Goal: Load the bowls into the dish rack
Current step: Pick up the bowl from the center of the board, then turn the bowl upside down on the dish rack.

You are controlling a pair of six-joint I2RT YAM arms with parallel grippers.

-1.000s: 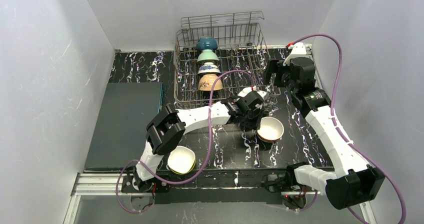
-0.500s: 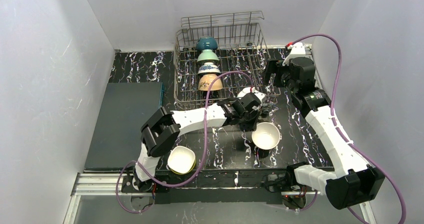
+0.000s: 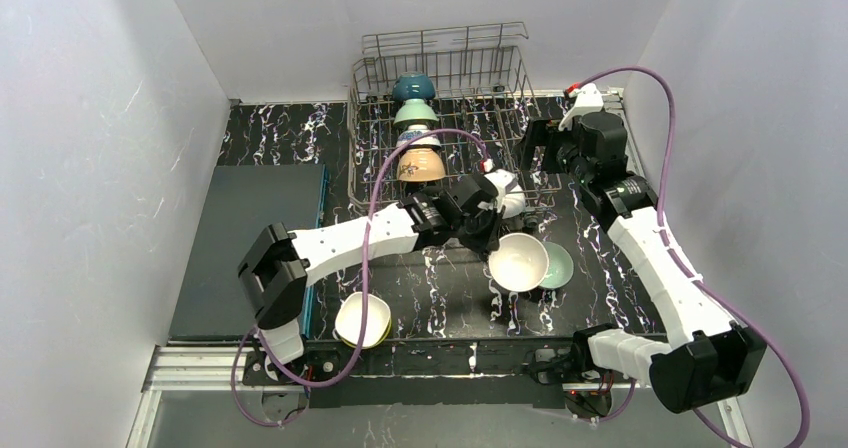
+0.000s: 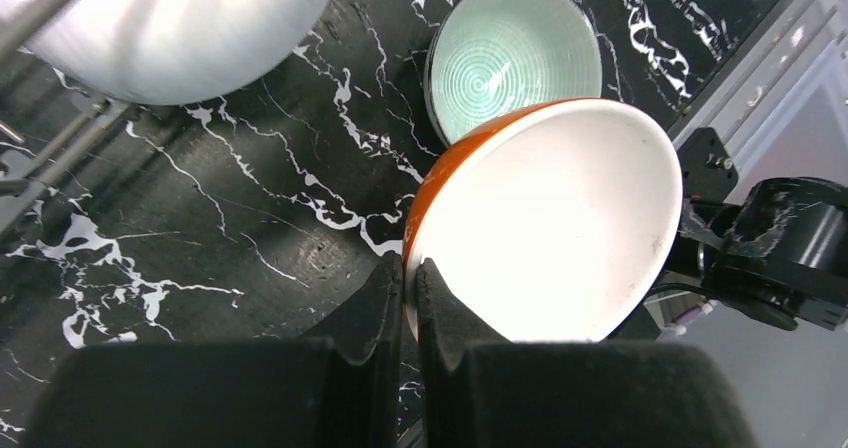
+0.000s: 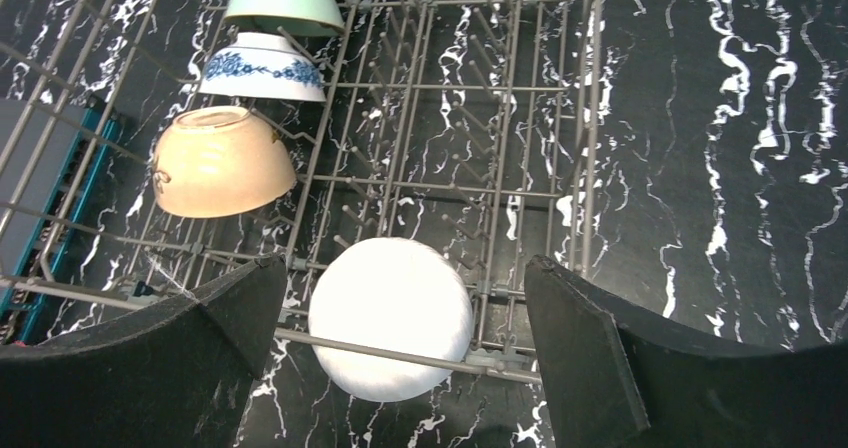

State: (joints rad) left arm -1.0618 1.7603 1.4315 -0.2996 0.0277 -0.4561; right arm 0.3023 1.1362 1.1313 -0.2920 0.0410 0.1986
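From above, your left gripper (image 3: 487, 236) sits just in front of the large grey wire dish rack (image 3: 450, 63), closed tight on the rim of the orange bowl with a white inside (image 3: 518, 261). That bowl hangs tilted beside a mint ribbed bowl (image 3: 560, 265) on the black marbled tabletop (image 3: 280, 133), and a yellow-green bowl (image 3: 362, 320) lies well in front of the rack. Your left wrist view shows both fingers (image 4: 378, 303) pinching that rim. Your right wrist view shows the right gripper (image 5: 400, 268) spread wide and holding nothing over the rack's near edge, above an upturned white bowl (image 5: 390, 318) and a tan bowl (image 5: 220, 163) inside the rack.
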